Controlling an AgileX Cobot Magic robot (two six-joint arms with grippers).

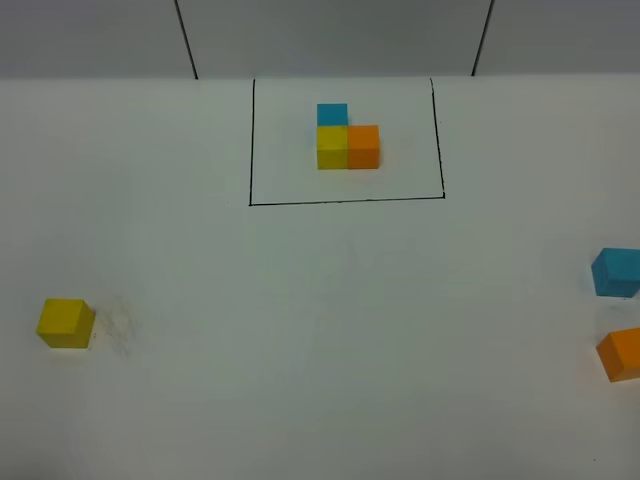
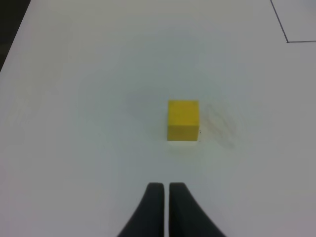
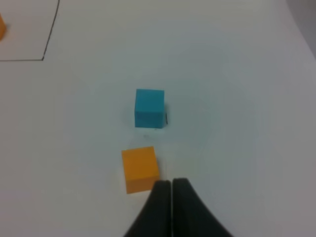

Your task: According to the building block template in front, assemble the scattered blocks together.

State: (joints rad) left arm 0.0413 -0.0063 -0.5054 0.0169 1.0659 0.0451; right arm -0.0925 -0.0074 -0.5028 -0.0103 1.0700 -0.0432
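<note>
White matte counter [image 1: 300, 400], smooth. Building block template [image 1: 347, 140] far centre inside black outline [image 1: 345, 200]: L of touching cubes. Loose ones well apart: yellow cube [image 1: 66, 323] far left, dead ahead of left fingers [image 2: 154, 210]; blue cube [image 1: 616, 272] and orange cube [image 1: 621, 354] far right, orange just beside right fingers [image 3: 183, 207]. Both pairs pressed together, empty. Plain, sharp-edged, no long axis.

A white table [image 1: 320, 400] fills most of the high view. Beyond its far edge, along the top of the frame, there is a grey wall [image 1: 330, 35]. One thin dark line [image 1: 186, 40] crosses the wall at upper left and a second one [image 1: 482, 40] at upper right. A faint grey smudge [image 1: 118, 325] marks the table at lower left.
</note>
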